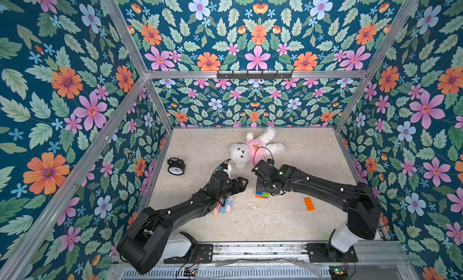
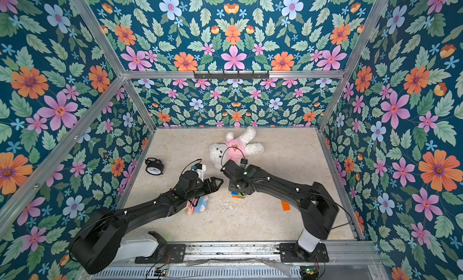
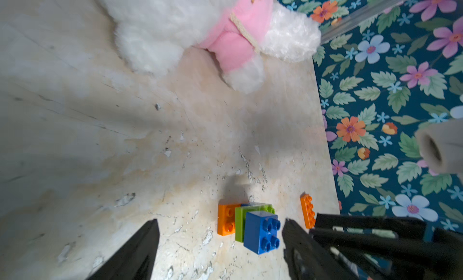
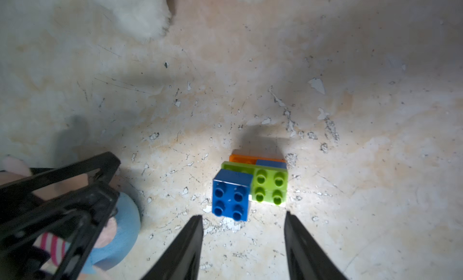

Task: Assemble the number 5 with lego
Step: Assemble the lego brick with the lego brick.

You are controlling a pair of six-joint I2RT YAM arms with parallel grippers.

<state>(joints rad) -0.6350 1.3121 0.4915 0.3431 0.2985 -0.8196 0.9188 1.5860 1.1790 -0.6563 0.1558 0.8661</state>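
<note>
The half-built brick stack point(image 1: 262, 193) stands on the table point(image 1: 288, 223) near the middle, directly below my right claw point(image 4: 243, 214). From the bottom I read it as orange, blue, green, then a top blue brick point(image 4: 231, 198) sitting over one end of the green brick point(image 4: 270, 188). I cannot tell if this top one is fully pressed down. The loose orange brick point(image 1: 309, 204) lies flat with its studs up, apart from the stack, toward the right arm's side.

The right claw is partly spread and holds nothing. The left claw point(image 1: 243, 183) is wide and empty, near the stack but not touching it.

I expect these bricks to be hard, light and smooth, so they will not squash but may slip or skid. I would take the orange brick across its narrow width, on the two long sides near the middle, leaving the underside free. It lies low, so the fingers must go almost to the table. The stack is light and tall, so pressing may tip it. The other claw should steady its lower sides.
</note>
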